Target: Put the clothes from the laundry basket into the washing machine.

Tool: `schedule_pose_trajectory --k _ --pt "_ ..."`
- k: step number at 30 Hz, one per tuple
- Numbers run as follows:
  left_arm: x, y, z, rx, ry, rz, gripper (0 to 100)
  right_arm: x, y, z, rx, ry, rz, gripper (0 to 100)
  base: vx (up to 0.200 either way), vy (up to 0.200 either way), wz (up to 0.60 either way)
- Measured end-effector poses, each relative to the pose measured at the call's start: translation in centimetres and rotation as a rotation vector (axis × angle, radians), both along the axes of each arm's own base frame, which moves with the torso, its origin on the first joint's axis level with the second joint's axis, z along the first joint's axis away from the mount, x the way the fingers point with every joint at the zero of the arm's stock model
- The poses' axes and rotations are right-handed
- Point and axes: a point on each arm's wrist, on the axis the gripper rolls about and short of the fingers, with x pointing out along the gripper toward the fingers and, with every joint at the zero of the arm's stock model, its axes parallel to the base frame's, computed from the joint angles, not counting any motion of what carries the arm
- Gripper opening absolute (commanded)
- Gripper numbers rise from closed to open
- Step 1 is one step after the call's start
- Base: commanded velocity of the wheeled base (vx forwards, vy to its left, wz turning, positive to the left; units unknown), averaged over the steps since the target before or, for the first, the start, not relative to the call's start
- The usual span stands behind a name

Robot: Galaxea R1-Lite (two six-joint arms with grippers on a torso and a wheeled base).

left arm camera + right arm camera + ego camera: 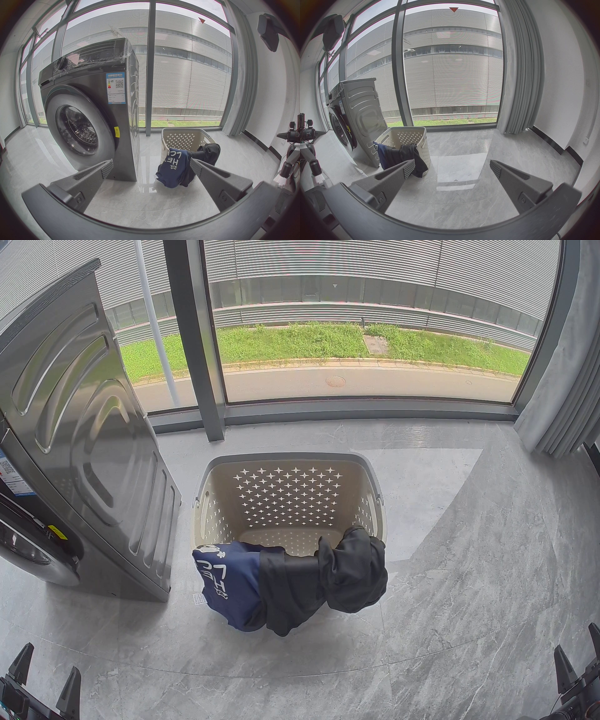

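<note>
The laundry basket [284, 496] stood upright on the grey stone floor [475, 565], just beside the washing machine [81, 440], which was on the basket's left. 2 pieces of clothing hung over the basket's near rim. A navy shirt [226, 585] with white print was at the left end and a black garment [340, 574] lay to its right, the 2 overlapping near the middle. Both draped down the outside of the near wall, and the black garment was bunched over the rim's right corner. Behind them the basket's pale, perforated bottom showed.

The left gripper [49, 671] sat low at the near left with its fingers spread apart, holding nothing, well apart from the basket. The right gripper [578, 652] sat low at the near right, likewise spread and holding nothing.

The left wrist view showed the machine's round door [79, 129]; whether it was latched could not be told. A large window [375, 321] ran behind the basket, with a grey curtain [562, 384] at its right end.
</note>
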Motion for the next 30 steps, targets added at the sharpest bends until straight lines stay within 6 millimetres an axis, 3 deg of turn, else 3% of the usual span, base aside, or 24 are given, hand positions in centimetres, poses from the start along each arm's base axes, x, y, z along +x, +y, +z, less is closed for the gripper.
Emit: schedule_pose_trajectory --k 15,21,30 --pt "0.0 0.0 0.0 0.001 0.0 0.001 100 0.0 0.0 0.0 0.0 0.0 -0.001 100 0.0 0.2 0.0" --pt "0.0 0.0 0.0 0.001 0.0 0.0 100 0.0 0.0 0.0 -0.001 0.0 -0.001 100 0.0 0.0 0.0" --pt "0.0 0.0 0.0 0.001 0.0 0.0 100 0.0 0.0 -0.01 -0.001 0.001 0.0 100 -0.2 0.0 0.0"
